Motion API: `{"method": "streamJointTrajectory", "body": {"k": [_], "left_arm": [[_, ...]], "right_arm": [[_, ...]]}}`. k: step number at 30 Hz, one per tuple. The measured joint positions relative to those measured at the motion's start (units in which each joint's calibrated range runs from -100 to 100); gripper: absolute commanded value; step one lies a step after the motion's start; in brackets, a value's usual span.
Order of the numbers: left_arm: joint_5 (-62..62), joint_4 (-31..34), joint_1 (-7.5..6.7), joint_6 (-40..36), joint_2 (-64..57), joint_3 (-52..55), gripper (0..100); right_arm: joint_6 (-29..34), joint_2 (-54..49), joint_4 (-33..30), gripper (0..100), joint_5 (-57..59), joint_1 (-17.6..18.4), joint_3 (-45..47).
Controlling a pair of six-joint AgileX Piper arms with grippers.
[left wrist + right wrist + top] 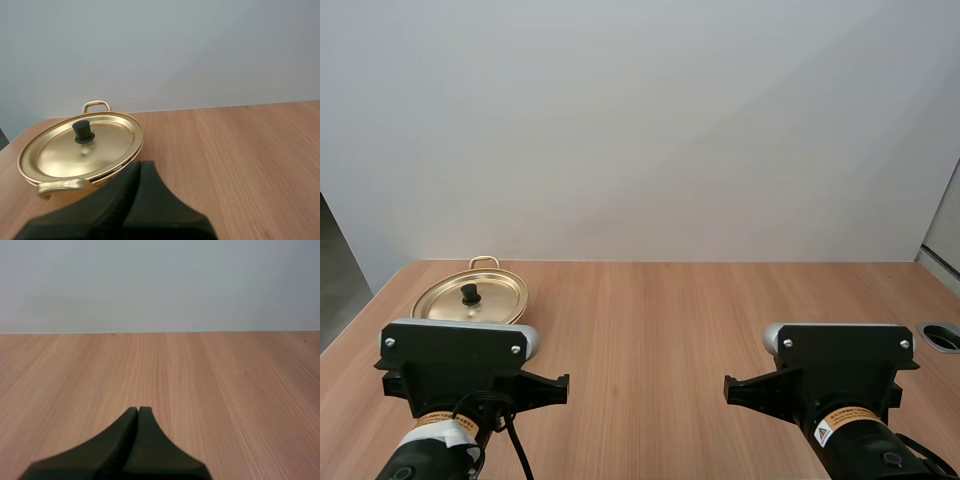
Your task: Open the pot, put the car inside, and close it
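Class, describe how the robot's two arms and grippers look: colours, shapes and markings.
The left arm and right arm carry black blocky housings with grey rounded ends and silver screws. Each wears an orange-and-white label; the right one shows a warning triangle. The left gripper and right gripper have smooth black tapering fingers.

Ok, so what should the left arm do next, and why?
Probably open the left gripper and ease it toward the black knob on the lid. The lid sits closed on the pot right ahead, and that gripper is shut on nothing, so it can't grasp the knob as it stands.
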Motion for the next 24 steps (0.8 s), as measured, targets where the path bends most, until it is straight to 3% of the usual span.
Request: {"method": "streamJointTrajectory", "body": {"k": [6, 24], "left_arm": [[0.00, 0.00, 0.00, 0.00, 0.00, 0.00, 0], [0.00, 0.00, 0.00, 0.00, 0.00, 0.00, 0]], "right_arm": [[0.00, 0.00, 2.57, 0, 0.00, 0.00, 0.00], [0.00, 0.00, 2.57, 0, 0.05, 0.00, 0.00]]}}
